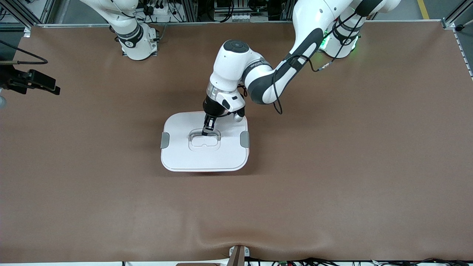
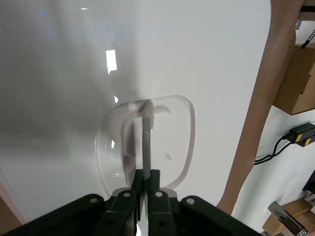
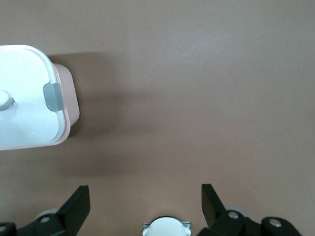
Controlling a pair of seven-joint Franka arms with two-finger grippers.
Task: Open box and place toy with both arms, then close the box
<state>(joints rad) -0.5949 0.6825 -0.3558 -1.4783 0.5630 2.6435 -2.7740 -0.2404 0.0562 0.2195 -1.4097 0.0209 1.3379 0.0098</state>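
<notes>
The box stands mid-table with its white lid on and grey clips at both ends. My left gripper is over the lid's middle, shut on the clear handle. In the left wrist view the gripper pinches the raised handle strip above the lid. My right gripper is open and empty over bare table beside the box's end; its view shows the pink tub wall and one clip. The toy is out of view.
A black device with a cable hangs over the table edge at the right arm's end. The brown mat has a ripple at the edge nearest the front camera, above a small bracket. Cardboard boxes stand off the table.
</notes>
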